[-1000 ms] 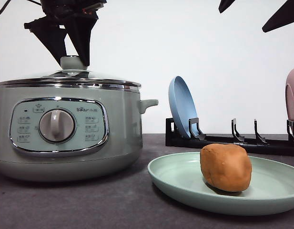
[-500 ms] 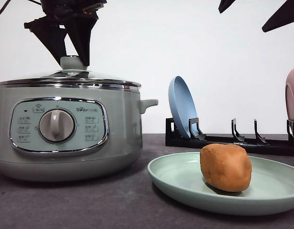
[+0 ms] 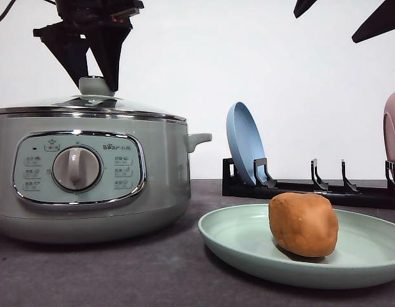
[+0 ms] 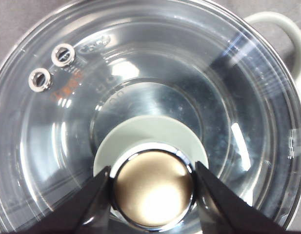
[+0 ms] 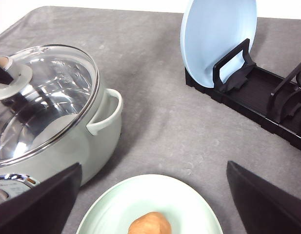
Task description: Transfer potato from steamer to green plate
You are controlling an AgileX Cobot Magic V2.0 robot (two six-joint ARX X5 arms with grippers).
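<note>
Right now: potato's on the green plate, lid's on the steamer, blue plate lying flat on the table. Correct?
One error: the blue plate stands upright in the black rack, as the front view shows. The potato is on the green plate, and the lid is on the steamer.

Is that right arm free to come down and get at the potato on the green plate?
Probably yes. The right gripper hangs open above the potato, which sits uncovered on the green plate.
</note>
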